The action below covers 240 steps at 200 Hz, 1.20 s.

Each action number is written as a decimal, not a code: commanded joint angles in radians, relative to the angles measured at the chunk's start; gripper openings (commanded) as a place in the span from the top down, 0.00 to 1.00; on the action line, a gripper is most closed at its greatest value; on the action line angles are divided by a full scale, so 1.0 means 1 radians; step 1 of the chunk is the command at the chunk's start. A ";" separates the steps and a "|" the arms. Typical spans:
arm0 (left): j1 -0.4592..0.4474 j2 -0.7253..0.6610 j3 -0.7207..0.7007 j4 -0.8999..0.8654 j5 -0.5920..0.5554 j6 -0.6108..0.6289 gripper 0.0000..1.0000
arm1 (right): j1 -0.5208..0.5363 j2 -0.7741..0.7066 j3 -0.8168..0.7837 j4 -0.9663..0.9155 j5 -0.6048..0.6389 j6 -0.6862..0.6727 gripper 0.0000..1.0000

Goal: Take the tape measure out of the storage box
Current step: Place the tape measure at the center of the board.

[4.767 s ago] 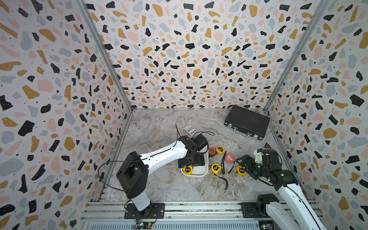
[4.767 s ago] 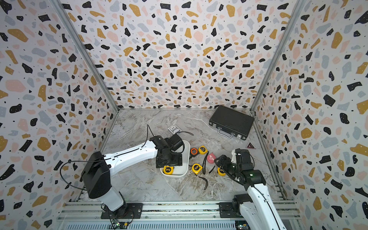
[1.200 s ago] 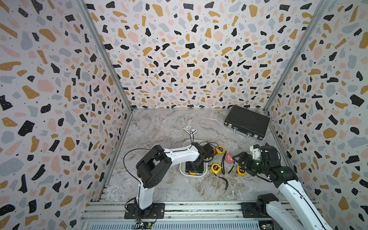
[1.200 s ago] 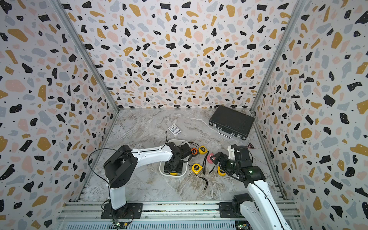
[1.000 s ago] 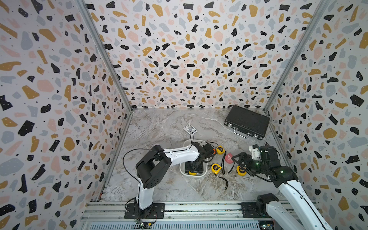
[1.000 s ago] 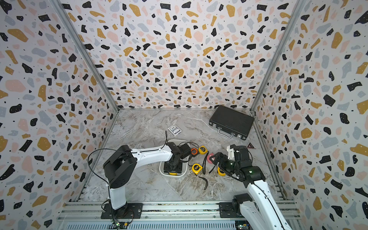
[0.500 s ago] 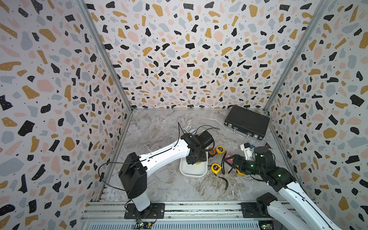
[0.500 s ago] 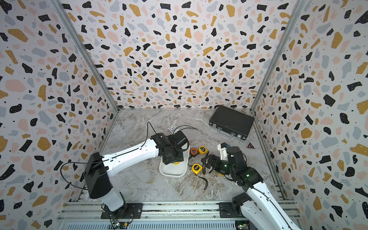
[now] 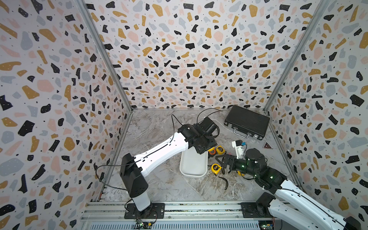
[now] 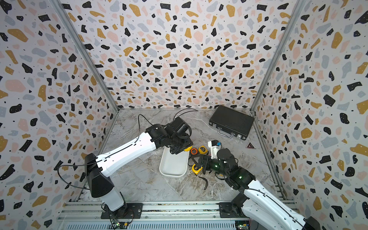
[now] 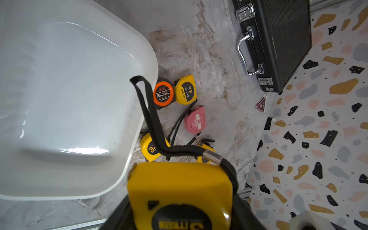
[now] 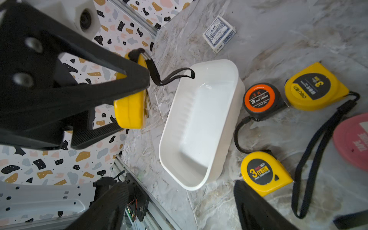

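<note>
Left wrist view: yellow tape measure (image 11: pixel 179 191), black strap hanging, clamped between the fingers of the left tool (image 12: pixel 131 103). It is held off the worktop (image 9: pixel 155 123), by the far right corner of the white storage box (image 11: pixel 59 99). Right tool (image 10: pixel 196 161): fingers apart, gripping nothing, near the loose tape measures (image 9: pixel 216 168) lying right of the box. Black case (image 9: pixel 247 121): far right.

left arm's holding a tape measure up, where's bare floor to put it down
Bare marble between the storage box and the front rail, also along the left wall. Crowded between box and right gripper: loose tape measures with straps.
</note>
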 commanded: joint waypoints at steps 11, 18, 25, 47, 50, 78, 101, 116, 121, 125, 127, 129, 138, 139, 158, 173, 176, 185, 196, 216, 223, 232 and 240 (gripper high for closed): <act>-0.007 0.017 0.025 0.050 0.038 -0.075 1.00 | 0.012 0.005 -0.003 0.135 0.102 -0.025 0.13; -0.009 0.014 0.019 0.054 0.045 -0.084 1.00 | 0.012 0.010 -0.004 0.148 0.107 -0.029 0.13; -0.010 0.013 0.012 0.061 0.055 -0.090 1.00 | 0.013 0.016 -0.005 0.163 0.107 -0.030 0.14; -0.015 0.008 -0.008 0.089 0.078 -0.109 1.00 | 0.013 0.040 -0.013 0.209 0.106 -0.024 0.16; -0.016 0.005 -0.009 0.092 0.078 -0.111 1.00 | 0.013 0.042 -0.015 0.212 0.104 -0.022 0.17; -0.016 -0.007 -0.011 0.105 0.113 -0.113 1.00 | 0.015 0.042 -0.039 0.255 0.111 -0.012 0.21; -0.016 -0.026 -0.041 0.141 0.154 -0.137 1.00 | 0.015 0.039 -0.049 0.263 0.116 -0.012 0.24; -0.016 -0.034 -0.058 0.156 0.175 -0.147 1.00 | 0.015 0.039 -0.061 0.288 0.115 -0.004 0.24; -0.017 -0.037 -0.061 0.159 0.181 -0.148 1.00 | 0.016 0.038 -0.065 0.297 0.115 -0.003 0.24; -0.016 -0.040 -0.066 0.161 0.185 -0.151 1.00 | 0.016 0.039 -0.067 0.303 0.116 -0.002 0.24; -0.017 -0.042 -0.069 0.162 0.188 -0.151 1.00 | 0.016 0.040 -0.067 0.303 0.116 -0.003 0.24; -0.016 -0.042 -0.070 0.164 0.191 -0.154 1.00 | 0.016 0.041 -0.065 0.304 0.117 -0.003 0.25; -0.019 -0.049 -0.088 0.178 0.200 -0.163 1.00 | 0.016 0.048 -0.061 0.302 0.117 -0.006 0.27; -0.020 -0.050 -0.090 0.181 0.201 -0.163 1.00 | 0.016 0.049 -0.060 0.302 0.117 -0.006 0.28; -0.022 -0.065 -0.111 0.199 0.206 -0.177 1.00 | 0.016 0.066 -0.056 0.313 0.111 -0.004 0.39; -0.022 -0.071 -0.118 0.206 0.210 -0.177 1.00 | 0.019 0.073 -0.060 0.326 0.110 0.007 0.49; -0.022 -0.072 -0.119 0.207 0.211 -0.176 1.00 | 0.019 0.074 -0.060 0.327 0.111 0.008 0.52; -0.023 -0.075 -0.125 0.212 0.213 -0.178 1.00 | 0.021 0.078 -0.059 0.331 0.112 0.011 0.59; -0.022 -0.078 -0.131 0.220 0.216 -0.178 1.00 | 0.024 0.079 -0.060 0.329 0.118 0.014 0.66; -0.022 -0.081 -0.141 0.234 0.223 -0.176 1.00 | 0.026 0.079 -0.061 0.328 0.124 0.020 0.78; -0.022 -0.082 -0.146 0.243 0.225 -0.178 1.00 | 0.027 0.079 -0.061 0.326 0.126 0.022 0.81; -0.022 -0.081 -0.152 0.252 0.224 -0.177 0.99 | 0.027 0.078 -0.060 0.321 0.133 0.027 0.85; -0.021 -0.084 -0.158 0.258 0.222 -0.171 0.78 | 0.027 0.078 -0.061 0.313 0.142 0.028 0.88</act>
